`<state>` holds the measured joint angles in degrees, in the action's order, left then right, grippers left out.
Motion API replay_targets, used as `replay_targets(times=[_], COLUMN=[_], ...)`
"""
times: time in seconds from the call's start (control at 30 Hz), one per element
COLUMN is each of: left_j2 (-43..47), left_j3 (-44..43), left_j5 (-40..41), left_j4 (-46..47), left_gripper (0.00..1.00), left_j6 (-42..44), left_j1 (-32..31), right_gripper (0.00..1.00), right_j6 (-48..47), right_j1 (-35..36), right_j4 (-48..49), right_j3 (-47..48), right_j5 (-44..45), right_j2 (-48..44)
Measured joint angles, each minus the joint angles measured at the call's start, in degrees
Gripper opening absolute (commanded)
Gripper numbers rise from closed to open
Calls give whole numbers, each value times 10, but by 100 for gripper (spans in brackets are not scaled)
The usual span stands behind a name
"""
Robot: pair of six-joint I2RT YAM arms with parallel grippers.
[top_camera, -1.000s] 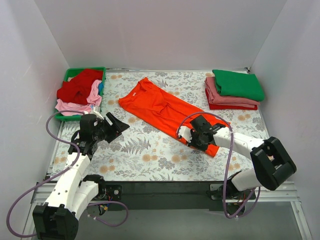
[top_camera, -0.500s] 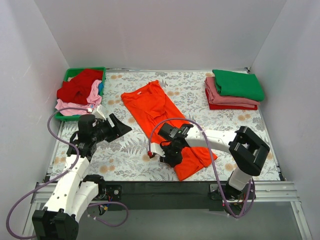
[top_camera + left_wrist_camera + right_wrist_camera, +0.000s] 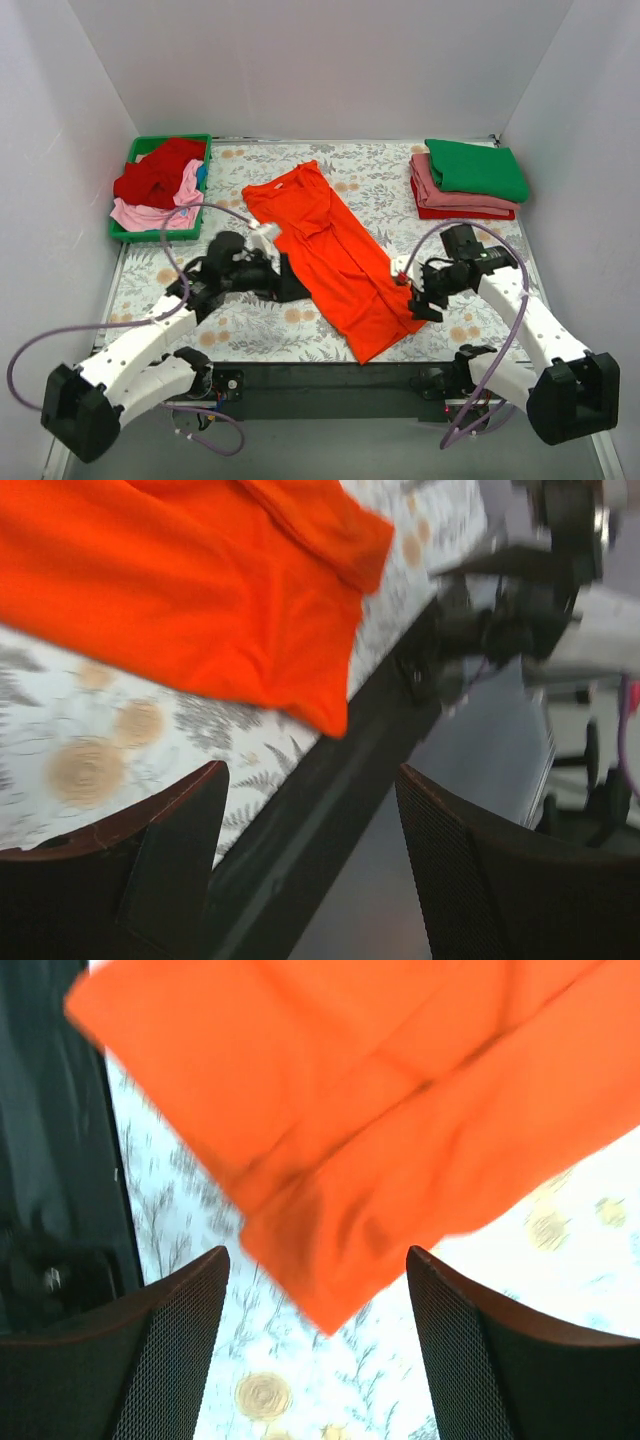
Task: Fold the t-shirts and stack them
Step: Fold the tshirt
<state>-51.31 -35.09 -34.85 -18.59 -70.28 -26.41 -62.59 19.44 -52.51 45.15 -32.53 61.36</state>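
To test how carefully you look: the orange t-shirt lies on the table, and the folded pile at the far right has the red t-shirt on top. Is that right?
Not quite. The top external view shows the green t-shirt on top of the folded pile; the red t-shirt is at the bottom. The orange t-shirt does lie on the table.

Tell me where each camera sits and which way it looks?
Top camera: high behind the arms, looking down on the table, orange t-shirt, left hand and right hand.
Left wrist: on the left arm, looking across the shirt's corner toward the right arm; the open left hand shows.
Right wrist: on the right arm, looking down at the shirt's edge; the open right hand shows.
Shared: all see the orange t-shirt.
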Motion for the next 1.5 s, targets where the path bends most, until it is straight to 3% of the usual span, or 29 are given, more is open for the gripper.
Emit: replay_targets(times=[0.1,0.23,0.3,0.4,0.57,0.83,1.13,1.5], left_j2=[-61,-142,-189,-261,-360,-445,-491,-474], left_j3=[-14,-41,-59,-89,-120,-152,-184,-158], left_j5=[58,168,221,295,387,429,460,468], left_j4=[13,45,67,90,134,153,146,157], left_gripper=[66,66,66,65,64,62,36,22], left_j6=[19,73,107,155,231,286,285,250], left_j1=[-172,-367,-440,-497,-543,-556,-566,-574], right_gripper=[76,75,77,79,78,78,77,71], right_j6=[-128,-272,-339,-408,-471,-497,-502,-488], right_j1=[-107,-232,-262,-279,-280,-280,-268,-202], right_j4=[-71,-134,-153,-174,-195,-210,-208,-116], right_j3=[-29,-15,-8,-7,-24,-80,-82,-119], right_j5=[-23,-66,-85,-97,-89,-73,-73,-69], right_j2=[-3,62,85,88,78,56,61,70])
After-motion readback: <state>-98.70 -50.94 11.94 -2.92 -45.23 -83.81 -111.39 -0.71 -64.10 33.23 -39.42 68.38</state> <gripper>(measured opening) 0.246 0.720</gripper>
